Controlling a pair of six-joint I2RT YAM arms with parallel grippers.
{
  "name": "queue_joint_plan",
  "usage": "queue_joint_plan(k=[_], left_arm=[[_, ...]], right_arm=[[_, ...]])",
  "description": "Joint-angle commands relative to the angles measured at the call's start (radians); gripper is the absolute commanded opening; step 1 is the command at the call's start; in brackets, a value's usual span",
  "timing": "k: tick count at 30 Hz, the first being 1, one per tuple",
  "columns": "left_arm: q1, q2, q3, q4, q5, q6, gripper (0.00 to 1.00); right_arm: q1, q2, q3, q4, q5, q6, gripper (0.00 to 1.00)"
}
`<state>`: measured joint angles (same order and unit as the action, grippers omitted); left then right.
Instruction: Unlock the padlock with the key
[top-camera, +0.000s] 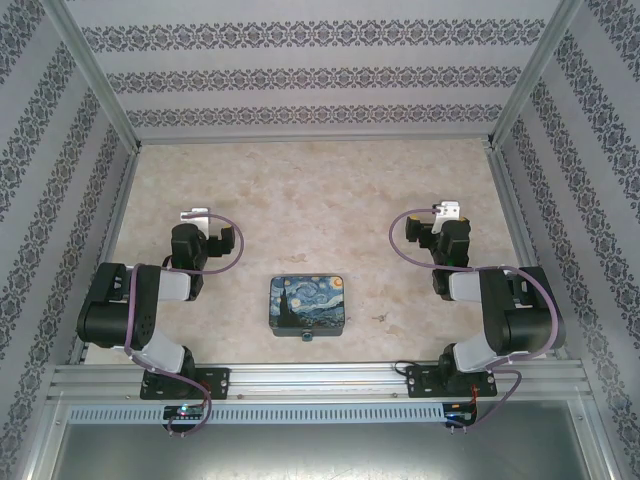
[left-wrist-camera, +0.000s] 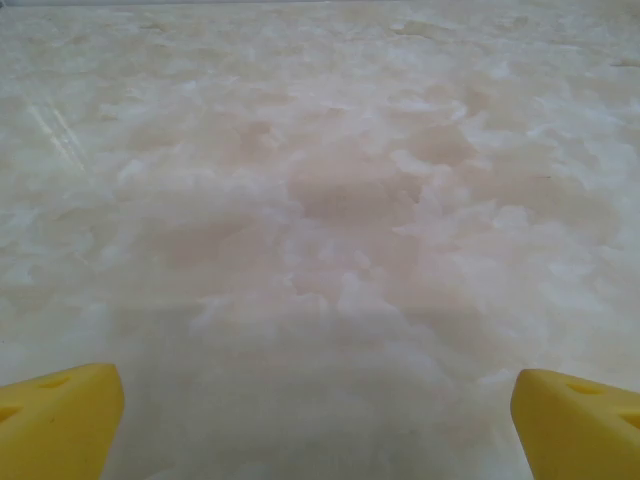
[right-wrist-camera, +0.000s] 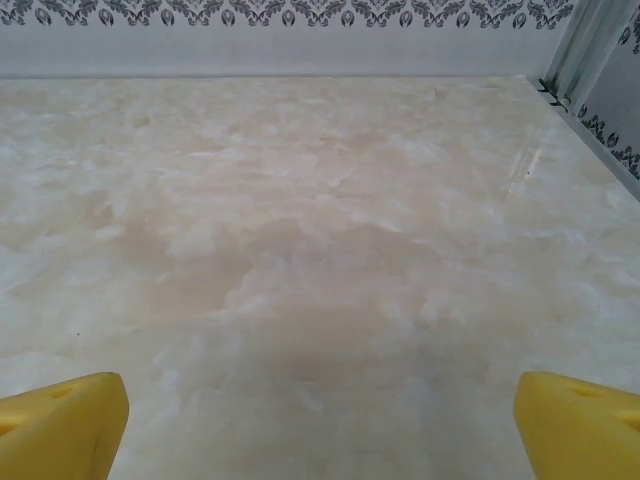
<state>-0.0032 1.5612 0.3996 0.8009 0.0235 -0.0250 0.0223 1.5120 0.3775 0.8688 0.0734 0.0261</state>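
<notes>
Left gripper (left-wrist-camera: 316, 405), right gripper (right-wrist-camera: 320, 405) both wide apart, well clear of padlock (top-camera: 306, 338) just beside painted box (top-camera: 308, 303)

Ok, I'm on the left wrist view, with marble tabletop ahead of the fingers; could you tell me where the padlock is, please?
Observer: The padlock sits at the near edge of the painted box.
Operator: Thank you; anything else nearby?
Observer: A tiny dark sliver, probably the key, lies right of the box; it is too small to be sure.
Operator: And on the right side?
Observer: The right gripper is open, holding nothing.
</notes>
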Motion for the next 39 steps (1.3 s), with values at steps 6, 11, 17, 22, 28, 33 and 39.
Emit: queue_joint_plan(k=[6,11,17,22,28,33,39], left_arm=[[0.012,0.0,0.021,0.012,0.013,0.018,1.0],[0.012,0.0,0.022,0.012,0.013,0.019,0.99],[0.011,-0.025,0.033,-0.027,0.027,0.026,1.0],[0.011,-0.133,0.109,-0.263,-0.024,-0.007,1.0],[0.008,-0.267,0.247,-0.64,-0.006,-0.197,1.0],[0.001,-0.365,0.365,-0.95,0.104,-0.452,0.99],[-0.083,-0.413,0.367,-1.095,0.345,-0.572,0.9]], right_arm=[[-0.001,-0.002,0.007,0.027,-0.025,0.0,0.98],[-0.01,0.002,0.013,0.021,-0.043,0.006,0.98],[-0.013,-0.045,0.005,0.019,-0.01,0.023,0.98],[-0.019,-0.301,0.098,-0.372,0.056,0.158,0.98],[-0.095,-0.442,0.19,-0.658,-0.113,0.518,0.98],[-0.086,-0.498,0.181,-0.705,-0.459,0.592,0.95],[0.106,-0.54,0.17,-0.94,-0.544,0.65,0.81]])
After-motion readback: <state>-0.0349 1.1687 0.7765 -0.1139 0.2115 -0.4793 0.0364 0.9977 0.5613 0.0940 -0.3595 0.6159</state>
